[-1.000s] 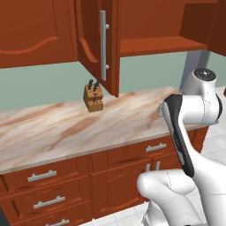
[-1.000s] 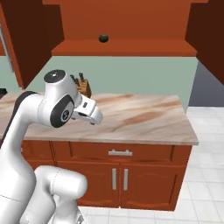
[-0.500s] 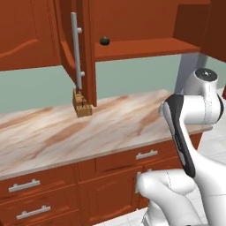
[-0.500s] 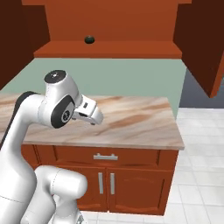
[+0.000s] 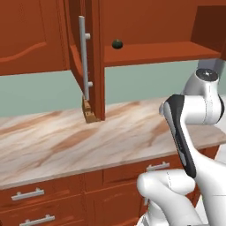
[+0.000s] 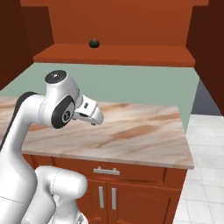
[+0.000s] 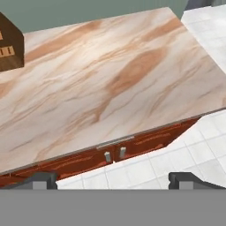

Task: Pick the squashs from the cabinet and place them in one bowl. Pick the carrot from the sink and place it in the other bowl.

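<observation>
hand view shows the fingers (image 7: 113,180) spread wide apart with nothing between them, their dark tips at the bottom, looking down over the marbled tabletop (image 7: 101,84) toward its front edge, the drawers below and the white floor tiles (image 7: 194,150). the knife block (image 7: 9,44) sits at the far left corner of that view. from the left base view, one dark green squash (image 5: 117,43) rests on the shelf of the open cabinet (image 5: 154,53), well above the tabletop; the cabinet's door with the grey bar handle (image 5: 83,64) stands ajar, partly hiding the knife block. the right base view shows the same squash on the shelf, left of middle.
</observation>
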Controlling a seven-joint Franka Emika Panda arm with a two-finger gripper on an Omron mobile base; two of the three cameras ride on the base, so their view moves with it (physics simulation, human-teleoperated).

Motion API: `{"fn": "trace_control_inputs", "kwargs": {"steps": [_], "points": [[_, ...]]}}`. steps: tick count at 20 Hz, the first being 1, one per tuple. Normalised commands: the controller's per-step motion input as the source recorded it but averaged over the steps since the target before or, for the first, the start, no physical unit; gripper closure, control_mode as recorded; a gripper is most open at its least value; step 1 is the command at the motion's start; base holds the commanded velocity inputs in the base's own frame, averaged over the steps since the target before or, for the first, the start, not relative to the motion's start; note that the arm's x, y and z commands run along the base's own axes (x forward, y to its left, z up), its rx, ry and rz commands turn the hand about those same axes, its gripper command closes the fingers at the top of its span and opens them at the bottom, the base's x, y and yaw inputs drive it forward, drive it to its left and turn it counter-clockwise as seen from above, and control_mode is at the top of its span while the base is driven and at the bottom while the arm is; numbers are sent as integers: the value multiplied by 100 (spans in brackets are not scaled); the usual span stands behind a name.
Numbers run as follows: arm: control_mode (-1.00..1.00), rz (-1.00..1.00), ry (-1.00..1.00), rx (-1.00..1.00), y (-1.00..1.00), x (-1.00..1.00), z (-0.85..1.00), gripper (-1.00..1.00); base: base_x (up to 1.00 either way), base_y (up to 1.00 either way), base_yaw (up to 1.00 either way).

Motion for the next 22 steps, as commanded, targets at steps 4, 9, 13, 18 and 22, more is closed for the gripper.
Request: {"fn": "trace_control_inputs", "kwargs": {"steps": [4, 9, 13, 18, 22], "points": [[100, 0, 0, 0, 0, 0, 0, -100, 50, -20, 25], [100, 0, 0, 0, 0, 0, 0, -100, 48, -24, 19], [100, 0, 0, 0, 0, 0, 0, -100, 33, -26, 10], [100, 0, 0, 0, 0, 0, 0, -100, 1, -17, -4], [100, 0, 0, 0, 0, 0, 0, -100, 0, 0, 0]]}}
